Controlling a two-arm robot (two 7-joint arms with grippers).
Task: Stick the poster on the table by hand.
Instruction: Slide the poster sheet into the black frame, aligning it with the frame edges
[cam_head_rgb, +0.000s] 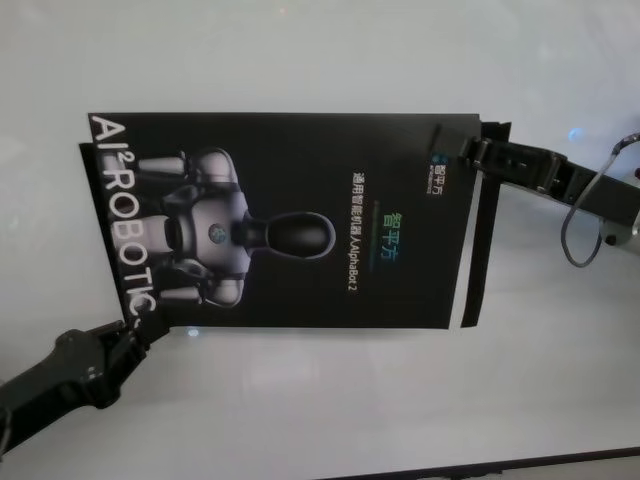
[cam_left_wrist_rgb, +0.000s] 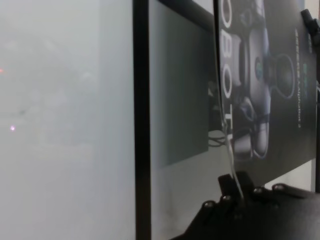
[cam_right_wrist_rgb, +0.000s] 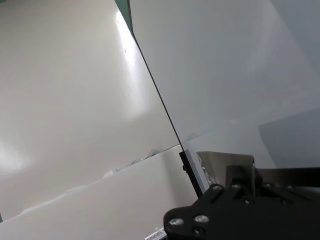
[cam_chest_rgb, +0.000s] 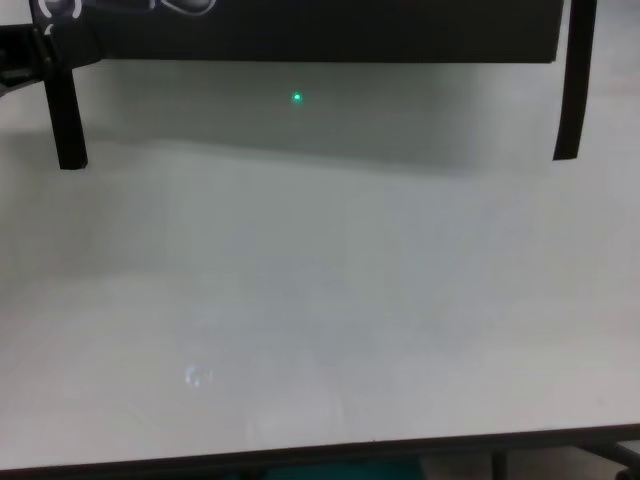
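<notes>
The poster (cam_head_rgb: 290, 220) is a black glossy sheet with a grey-white robot picture and white lettering. It is held flat a little above the white table (cam_head_rgb: 300, 400) and casts a shadow on it. My left gripper (cam_head_rgb: 135, 322) is shut on the poster's near left corner; in the left wrist view the fingers (cam_left_wrist_rgb: 227, 187) pinch the sheet's edge (cam_left_wrist_rgb: 270, 75). My right gripper (cam_head_rgb: 470, 150) is shut on the far right corner. The chest view shows the poster's near edge (cam_chest_rgb: 320, 30) above the table (cam_chest_rgb: 320, 300).
Narrow black strips lie on the table at the poster's left side (cam_chest_rgb: 66, 115) and right side (cam_chest_rgb: 572, 90); the right one also shows in the head view (cam_head_rgb: 480, 240). A grey cable loop (cam_head_rgb: 580, 230) hangs from my right arm. The table's dark front edge (cam_head_rgb: 500, 468) runs nearest me.
</notes>
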